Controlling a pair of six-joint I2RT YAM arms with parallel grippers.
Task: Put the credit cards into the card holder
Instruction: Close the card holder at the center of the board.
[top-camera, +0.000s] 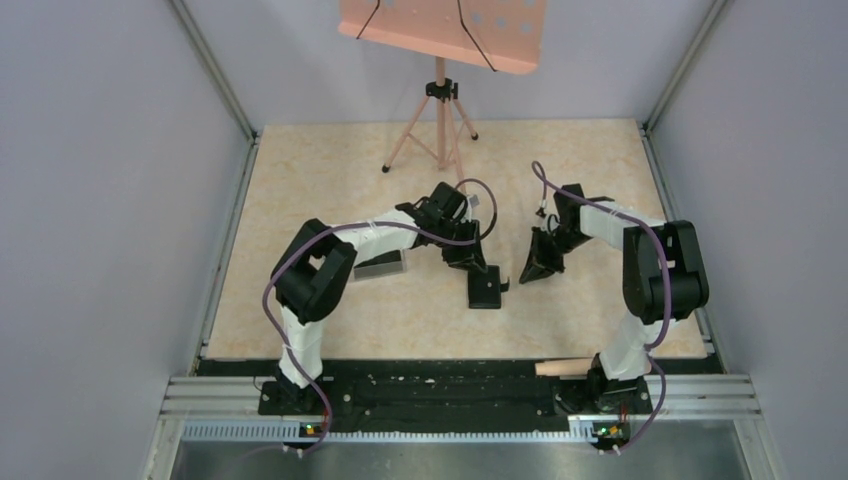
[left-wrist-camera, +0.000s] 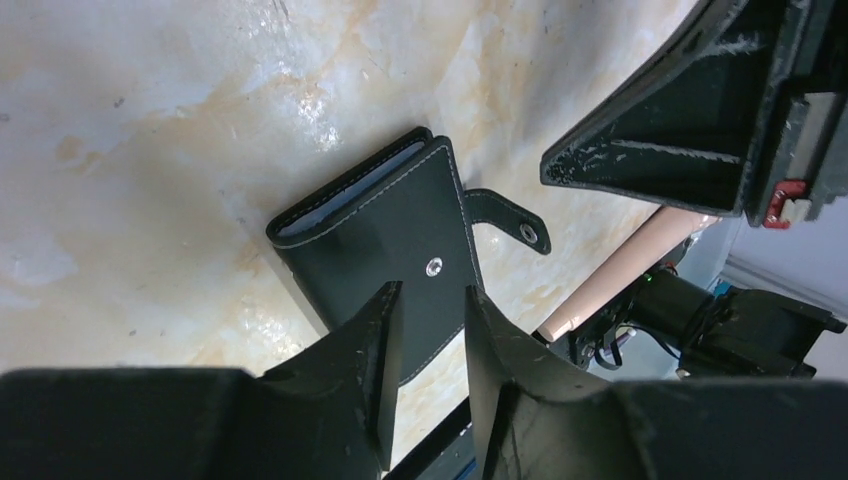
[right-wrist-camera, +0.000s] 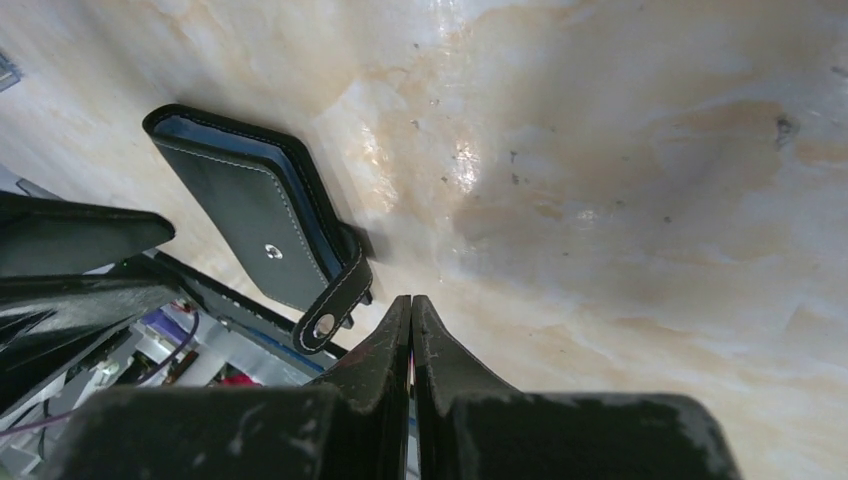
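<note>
The card holder (top-camera: 486, 290) lies folded shut on the beige table, with its snap tab (left-wrist-camera: 510, 222) loose and sticking out to one side. My left gripper (top-camera: 476, 266) hangs just above it. In the left wrist view the left gripper (left-wrist-camera: 432, 290) is open by a narrow gap with nothing between the fingers, and the card holder (left-wrist-camera: 390, 240) shows beneath them. My right gripper (top-camera: 541, 266) is to the right of the wallet, close to the table. The right gripper (right-wrist-camera: 411, 300) is shut and empty, next to the card holder (right-wrist-camera: 250, 235). The credit cards are out of view.
A clear rectangular box (top-camera: 380, 265) sits under my left forearm. A pink music stand's tripod (top-camera: 437, 120) stands at the back of the table. A beige cylinder (top-camera: 565, 367) lies by the right arm's base. Grey walls enclose the table on three sides.
</note>
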